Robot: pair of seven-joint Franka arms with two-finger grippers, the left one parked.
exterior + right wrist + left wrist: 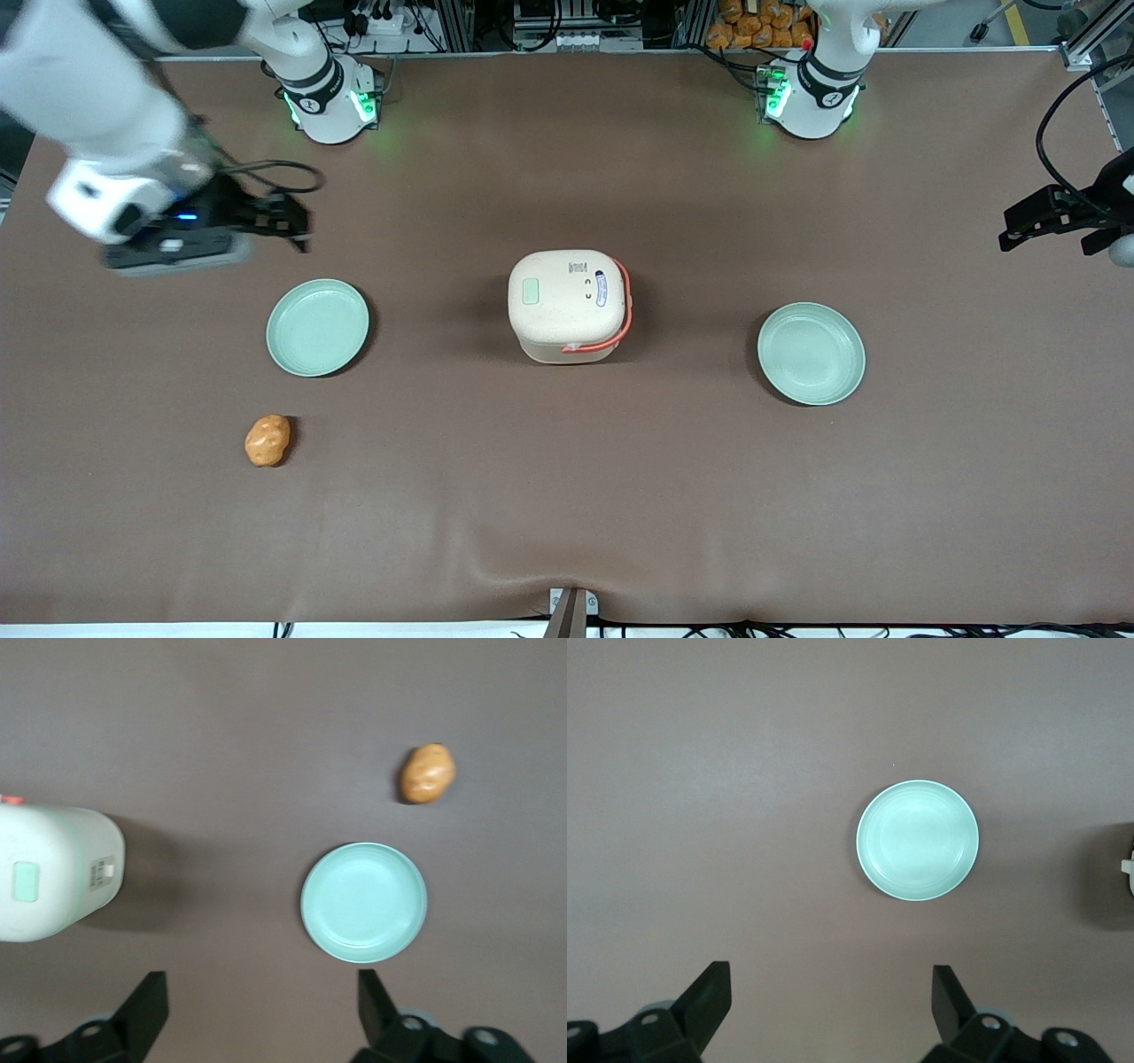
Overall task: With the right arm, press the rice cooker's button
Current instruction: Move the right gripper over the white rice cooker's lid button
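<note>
Here is the small cream-white rounded-cube rice cooker [567, 306], sitting upright on the brown cloth-covered table [567, 496] about midway between the two arms' ends, lid closed, its salmon-orange handle [620, 319] folded down along the side toward the parked arm's end. On the cream lid sits the small pale green rounded-rectangle button [532, 291], at the edge of the lid toward the working arm's end, and nothing is touching it. The white jointed right arm [80, 97] hangs out over the working arm's end of the table, and its black two-finger gripper [288, 221] hovers above the cloth, well apart from the cooker and farther from the front camera than the nearest plate. From the wrist view the two black fingers [146, 1005] stand wide apart with bare table between them, holding nothing. A round pale green plate [317, 327] lies on the table between the gripper and the cooker, and a lumpy orange-brown potato-shaped object [267, 440] rests nearer the front camera than that plate, near it but not touching. A second round pale green plate [811, 354] lies on the cloth toward the parked arm's end, well apart from the cooker. In the wrist view the button [26, 881] shows plainly on the cooker's lid.
</note>
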